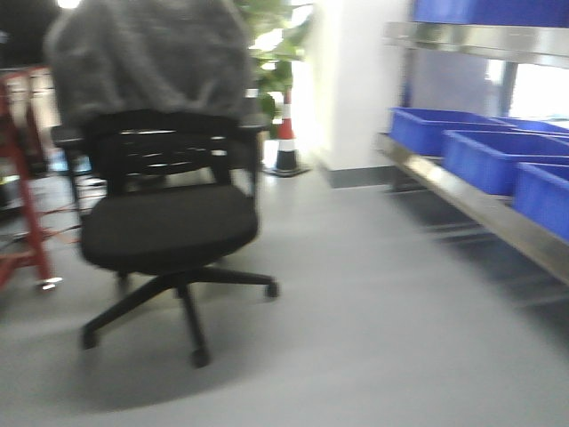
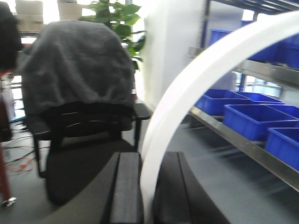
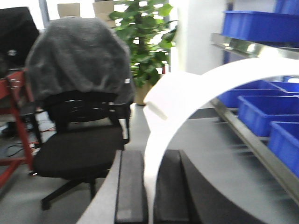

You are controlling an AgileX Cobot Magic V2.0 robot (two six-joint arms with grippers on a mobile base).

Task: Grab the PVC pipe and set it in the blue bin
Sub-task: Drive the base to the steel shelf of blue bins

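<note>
In the left wrist view a white curved PVC pipe (image 2: 187, 93) rises from between the black fingers and arcs up to the right; my left gripper (image 2: 149, 161) is shut on it. The right wrist view shows a white curved PVC pipe (image 3: 187, 93) clamped the same way, with my right gripper (image 3: 149, 158) shut on it and a cut end showing at upper left. I cannot tell whether it is one pipe or two. Blue bins (image 1: 498, 156) (image 2: 254, 119) (image 3: 261, 112) sit on a shelf to the right. Neither gripper shows in the front view.
A black office chair (image 1: 169, 222) draped with a grey cloth (image 1: 151, 53) stands ahead on the left. A metal shelf (image 1: 471, 200) runs along the right. Behind are a traffic cone (image 1: 286, 138), a white pillar (image 1: 356, 80), a plant (image 3: 145, 37) and a red frame (image 1: 22, 205).
</note>
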